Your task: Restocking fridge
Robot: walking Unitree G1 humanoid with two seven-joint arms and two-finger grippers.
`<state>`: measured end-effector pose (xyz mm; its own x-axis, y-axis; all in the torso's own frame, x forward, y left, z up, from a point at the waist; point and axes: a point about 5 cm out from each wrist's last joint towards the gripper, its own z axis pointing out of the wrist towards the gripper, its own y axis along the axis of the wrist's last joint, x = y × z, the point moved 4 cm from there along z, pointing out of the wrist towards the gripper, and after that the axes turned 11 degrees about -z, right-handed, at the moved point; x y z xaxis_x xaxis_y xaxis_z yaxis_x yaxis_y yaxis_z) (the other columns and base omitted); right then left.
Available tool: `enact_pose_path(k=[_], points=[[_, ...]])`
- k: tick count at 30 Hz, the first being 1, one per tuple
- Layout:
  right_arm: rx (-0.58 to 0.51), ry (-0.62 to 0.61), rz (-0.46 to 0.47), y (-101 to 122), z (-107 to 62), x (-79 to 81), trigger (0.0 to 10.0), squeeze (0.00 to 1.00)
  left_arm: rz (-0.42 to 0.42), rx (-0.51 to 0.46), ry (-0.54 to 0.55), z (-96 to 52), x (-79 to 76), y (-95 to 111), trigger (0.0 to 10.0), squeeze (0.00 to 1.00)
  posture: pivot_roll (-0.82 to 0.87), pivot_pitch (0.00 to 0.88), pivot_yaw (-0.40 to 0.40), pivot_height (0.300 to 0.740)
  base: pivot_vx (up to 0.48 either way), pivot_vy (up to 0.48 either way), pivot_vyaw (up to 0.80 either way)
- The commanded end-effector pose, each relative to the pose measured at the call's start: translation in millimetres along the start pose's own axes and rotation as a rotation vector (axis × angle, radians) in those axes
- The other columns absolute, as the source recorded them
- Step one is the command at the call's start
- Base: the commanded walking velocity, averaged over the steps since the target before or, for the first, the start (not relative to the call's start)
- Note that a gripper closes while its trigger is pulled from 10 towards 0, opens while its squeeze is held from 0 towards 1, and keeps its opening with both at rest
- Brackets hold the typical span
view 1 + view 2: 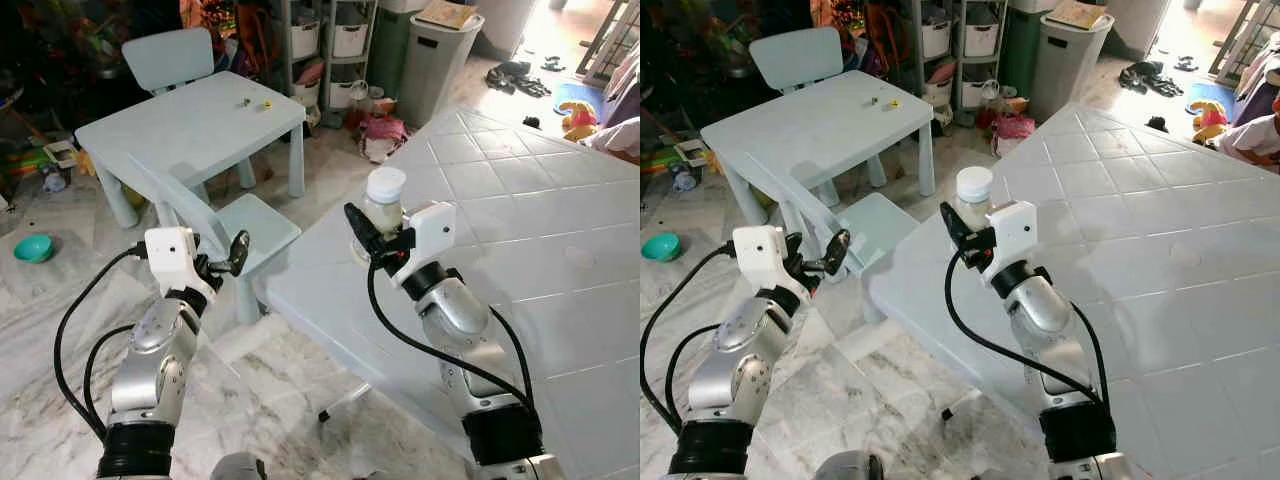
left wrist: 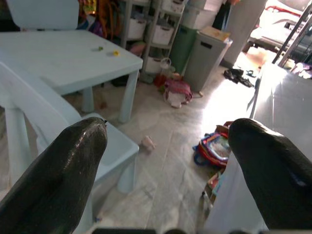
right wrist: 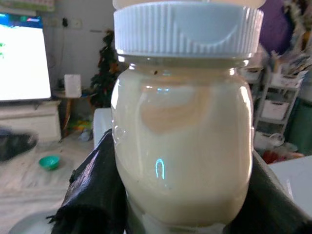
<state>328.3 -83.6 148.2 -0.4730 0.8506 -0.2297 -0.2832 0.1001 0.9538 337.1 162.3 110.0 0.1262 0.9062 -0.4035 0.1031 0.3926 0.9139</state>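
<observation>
Right wrist view: right gripper [image 1: 372, 238] fingers clamped on jar [image 3: 183, 131]; left gripper [image 1: 233, 255] raised, fingers apart.

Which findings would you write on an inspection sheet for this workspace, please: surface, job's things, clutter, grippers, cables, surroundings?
Surface: large white tiled table, bare where visible.
Job's things: jar of creamy content, white lid on, upright near the table's corner; no fridge seen.
Clutter: teal bowl, bags and toys on the marble floor; two small bits on the small table.
Grippers: right gripper shut on the jar; left gripper open, holding nothing, short of the small chair.
Cables: black cables loop along both forearms, not snagged.
Surroundings: storage shelves, grey bin, a television in the right wrist view.
</observation>
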Motion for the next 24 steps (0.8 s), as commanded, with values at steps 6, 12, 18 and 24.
enact_pose_path(k=[6, 12, 18, 24], points=[[-0.028, -0.004, -0.018, 8, -2.2, -2.8, 10.0, 0.0, 0.018, 0.002, 0.028, 0.5, 4.1, 0, 10.0, 0.0, 0.04, 0.0, -0.014, 0.74, 0.0, 0.0, 0.0], [-0.041, -0.003, -0.046, 10, -3.5, -2.9, 10.0, 0.0, 0.054, 0.007, 0.082, 0.1, 11.2, -3, 10.0, 0.0, 0.04, 0.0, -0.012, 0.74, 0.0, 0.0, 0.0], [-0.064, 0.009, -0.047, 15, -2.7, 1.1, 10.0, 0.0, 0.106, -0.007, 0.133, -2.6, 20.3, -2, 10.0, 0.0, 0.04, 0.0, -0.014, 0.74, 0.0, 0.0, 0.79], [-0.079, -0.004, -0.063, 19, -1.1, -1.2, 10.0, 0.0, 0.178, -0.024, 0.21, -11.4, 37.8, -2, 10.0, 0.0, 0.05, 0.0, -0.016, 0.74, 0.0, 0.0, 0.79]])
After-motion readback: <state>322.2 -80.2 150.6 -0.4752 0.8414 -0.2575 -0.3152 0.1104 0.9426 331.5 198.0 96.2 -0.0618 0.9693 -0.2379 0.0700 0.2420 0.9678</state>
